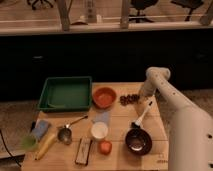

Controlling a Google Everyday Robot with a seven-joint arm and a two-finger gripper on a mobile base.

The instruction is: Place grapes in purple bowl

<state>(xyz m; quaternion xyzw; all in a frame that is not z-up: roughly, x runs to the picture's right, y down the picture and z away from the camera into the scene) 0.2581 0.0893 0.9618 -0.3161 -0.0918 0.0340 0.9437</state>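
A pale slatted wooden table point(120, 120) is seen before a dark wall, with a ledge and office chair bases behind it at the top of the view.

The grapes point(128, 99), a small lumpy bunch of dark purplish-brown round fruits, are found on the table top near its far edge, just right of a round orange bowl point(104, 96). The long axis of the bunch is laid roughly left to right, parallel to the far table edge, with its right end directed at the gripper. No stem can be made out.

The gripper point(142, 95) is carried at the end of a white arm point(172, 102) that is arched in from the right. It is held low at the right end of the bunch, touching it or just beside it; which cannot be told. Whether the claw is wide, narrow or closed on the fruit cannot be told either.

The purple bowl point(138, 141), round, glossy and dark maroon, is set at the near right of the table, well apart from the grapes. A white-handled utensil point(143, 113) is laid diagonally between them.

Also noted: a green rectangular plastic tray point(65, 93) at far left, a small white cup point(99, 130), and a red-orange round fruit point(105, 147) just in front of the cup.
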